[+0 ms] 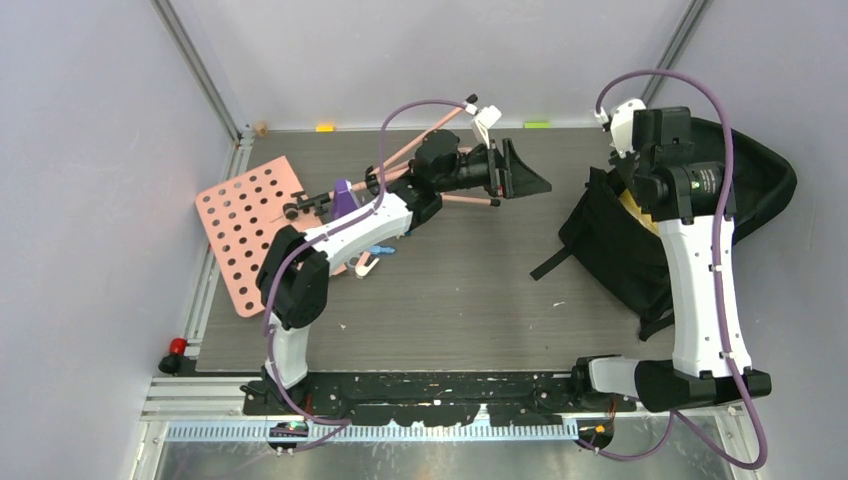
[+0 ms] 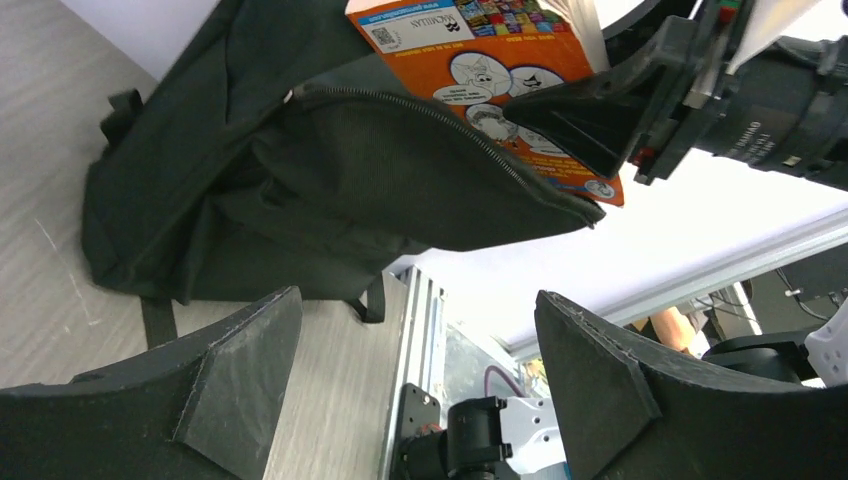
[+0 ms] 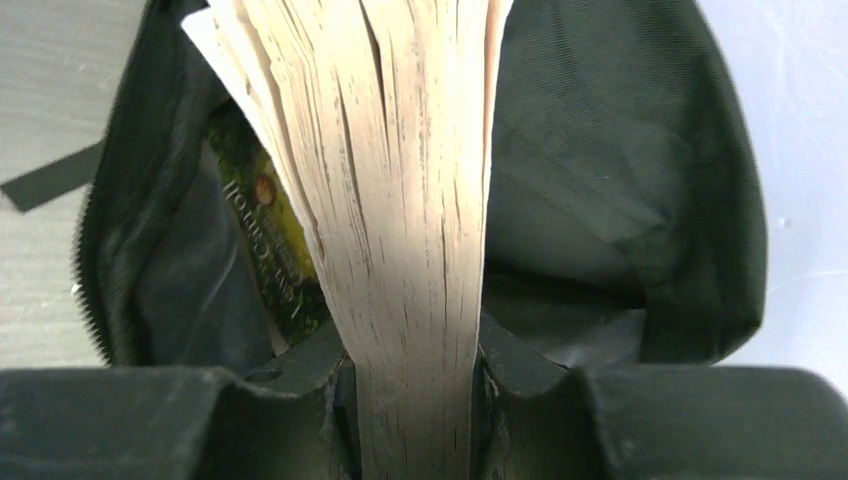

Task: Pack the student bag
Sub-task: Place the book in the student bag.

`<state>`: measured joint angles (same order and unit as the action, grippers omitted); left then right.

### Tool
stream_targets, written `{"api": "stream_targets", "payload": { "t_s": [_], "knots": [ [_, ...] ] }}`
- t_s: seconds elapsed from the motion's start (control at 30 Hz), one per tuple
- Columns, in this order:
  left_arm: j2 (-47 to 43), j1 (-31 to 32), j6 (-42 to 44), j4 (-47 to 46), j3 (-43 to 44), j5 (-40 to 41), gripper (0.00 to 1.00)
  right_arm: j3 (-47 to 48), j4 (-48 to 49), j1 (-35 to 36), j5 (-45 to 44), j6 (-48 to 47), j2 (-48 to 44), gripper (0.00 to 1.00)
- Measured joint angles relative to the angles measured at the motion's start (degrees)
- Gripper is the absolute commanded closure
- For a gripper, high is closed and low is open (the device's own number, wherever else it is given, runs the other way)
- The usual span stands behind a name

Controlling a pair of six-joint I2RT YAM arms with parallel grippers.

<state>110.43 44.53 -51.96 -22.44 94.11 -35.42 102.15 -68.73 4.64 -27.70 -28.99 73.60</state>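
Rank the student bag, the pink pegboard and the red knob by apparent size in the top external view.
1. student bag, clearly largest though the right arm covers part.
2. pink pegboard.
3. red knob.

Robotics lab test cell: plain pale walls (image 1: 90, 150) on aluminium framing (image 1: 197, 62) enclose a grey tabletop (image 1: 450, 300); a red button (image 1: 177, 347) sits at its corner.

student bag (image 1: 610, 250) right on table (image 1: 450, 300), book (image 3: 400, 200) in its mouth, second book (image 3: 270, 240) inside; pegboard (image 1: 240, 230) far left
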Motion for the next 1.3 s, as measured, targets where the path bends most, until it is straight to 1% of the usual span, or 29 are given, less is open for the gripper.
{"api": "stream_targets", "payload": {
  "t_s": [0.2, 0.27, 0.3, 0.33, 0.37, 0.4, 0.43, 0.53, 0.6, 0.77, 0.83, 0.9, 1.07, 1.23, 1.3],
  "knots": [
    [1.53, 0.9, -1.64, -0.52, -0.02, -1.75, 0.11, -0.57, -4.63, -1.66, 6.64, -2.47, -0.13, 0.99],
    [1.53, 1.11, -1.75, -1.11, 0.28, -1.92, 0.11, -0.57, -4.83, -2.36, 7.67, -3.04, 0.98, 0.92],
    [1.66, 1.29, -1.81, -1.22, 0.72, -2.03, 0.11, -0.66, -4.5, -2.8, 7.74, -3.48, 2.01, 0.82],
    [1.86, 1.4, -1.86, -1.33, 1.36, -2.21, 0.11, -0.92, -3.85, -3.41, 7.69, -3.74, 2.91, 0.76],
    [2.05, 1.53, -1.88, -1.4, 1.88, -2.27, 0.11, -1.09, -3.23, -3.93, 7.67, -3.78, 3.61, 0.62],
    [2.27, 1.62, -1.9, -1.57, 2.51, -2.49, 0.11, -1.14, -2.49, -4.74, 7.69, -3.74, 4.57, 0.58],
    [2.34, 1.66, -1.9, -1.99, 2.67, -2.73, 0.11, -1.14, -1.77, -5.57, 7.56, -3.5, 5.35, 0.51],
    [2.34, 1.88, -1.86, -2.34, 2.64, -3.39, 0.11, 0.24, -0.5, -7.3, 6.27, -1.99, 7.21, 0.2],
    [2.34, 1.97, -1.84, -2.47, 2.56, -3.65, 0.11, 2.45, 0.68, -7.87, 4.87, -0.85, 7.82, 0.14],
    [1.75, 1.99, -1.33, -3.1, -0.17, -3.85, 0.11, 4.48, 4.94, -7.98, -0.31, 2.08, 6.45, 0.12],
    [1.42, 1.99, -0.94, -2.95, -1.31, -3.85, 0.11, 4.24, 6.88, -7.98, -2.36, 3.45, 5.33, 0.09],
    [0.96, 1.99, -0.35, -2.8, -2.23, -3.82, 0.11, 3.23, 9.42, -8.0, -4.46, 5.22, 3.72, 0.02],
    [-1.38, 1.95, 0.39, -2.6, -4.7, -3.82, 0.11, -0.5, 16.72, -8.17, -11.67, 8.66, -0.66, 0.0],
    [-4.72, 1.31, 1.44, -2.58, -8.39, -3.72, 0.11, -0.68, 24.24, -9.79, -20.35, 13.31, -0.04, 0.0],
    [-6.1, 0.94, 1.64, -2.6, -9.97, -3.69, 0.11, -1.03, 26.36, -10.23, -22.53, 14.43, 0.33, 0.0]
  ]
}}
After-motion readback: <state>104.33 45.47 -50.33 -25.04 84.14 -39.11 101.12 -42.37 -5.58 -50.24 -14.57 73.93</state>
